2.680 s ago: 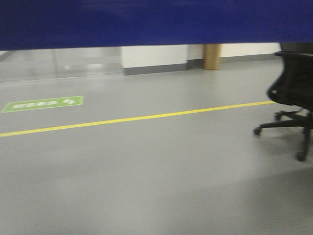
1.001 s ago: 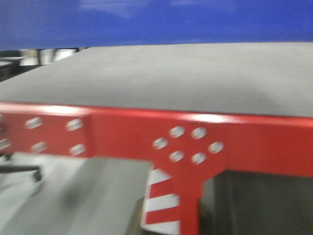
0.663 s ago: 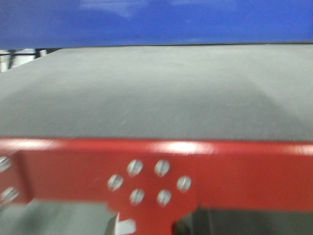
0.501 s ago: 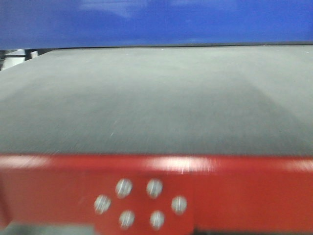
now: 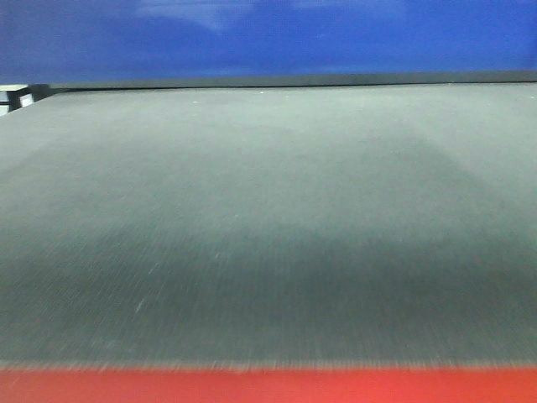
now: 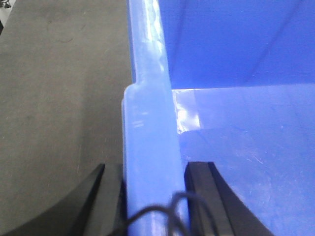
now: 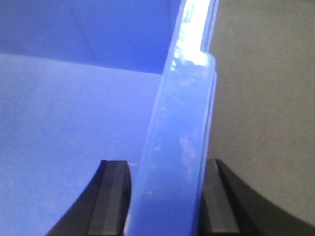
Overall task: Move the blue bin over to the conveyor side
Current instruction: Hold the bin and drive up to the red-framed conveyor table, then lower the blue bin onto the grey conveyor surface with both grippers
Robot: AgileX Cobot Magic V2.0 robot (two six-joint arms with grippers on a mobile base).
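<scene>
Black jaws of left gripper (image 6: pixel 153 179) and right gripper (image 7: pixel 165 174) clamp opposite rims of the large glossy blue plastic bin (image 5: pixel 268 38), carried over the wide matte dark grey conveyor belt (image 5: pixel 268 218). Over the last second the red metal frame edge (image 5: pixel 268 388) has dropped to the front view's bottom; approach looks nearly done, set-down likely next

1. The left gripper (image 6: pixel 153 196) straddles the thick rim of the blue bin (image 6: pixel 147 147). One black finger (image 6: pixel 106 196) is outside the wall and the other inside, both pressed against it.
2. Beyond the gripper the rim steps down to a narrower strip.
3. Outside the wall lies the conveyor (image 6: pixel 59 98), dark and finely woven.
4. Inside, the bin's glossy surfaces carry a pale glare.
5. A thin black cable (image 6: pixel 157 214) loops across the rim between the fingers.
</scene>
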